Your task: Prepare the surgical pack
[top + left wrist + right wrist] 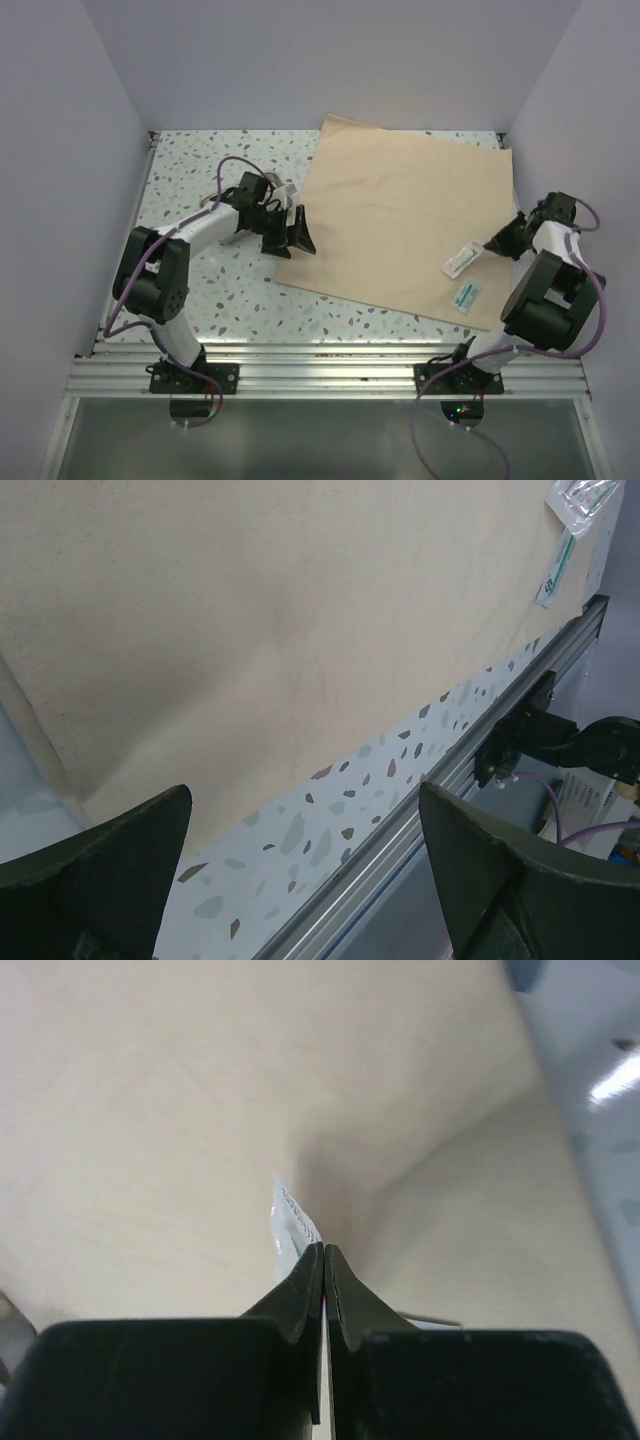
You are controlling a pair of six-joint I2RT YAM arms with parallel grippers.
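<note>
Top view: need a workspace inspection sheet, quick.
Surface: terrazzo table, partly under the sheet.
Job's things: tan wrap sheet spread flat, askew; teal-printed packet lies on its near right part, white packet held above it; metal tray partly seen behind the left tool.
Clutter: nothing seen.
Tools: left tool open at the sheet's left edge; right tool shut on the white packet's end.
Cables: purple cables loop off both arms.
Surroundings: pale walls; aluminium rail along the near edge.

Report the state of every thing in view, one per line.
Sheet, spread flat.
Left pincer, open, at sheet's left edge.
Right pincer, shut on white packet's end.
White packet, held off sheet, in right pincer's tips.
Green packet, lying flat on sheet, untouched.
Metal tray, partly hidden behind left pincer.
</note>
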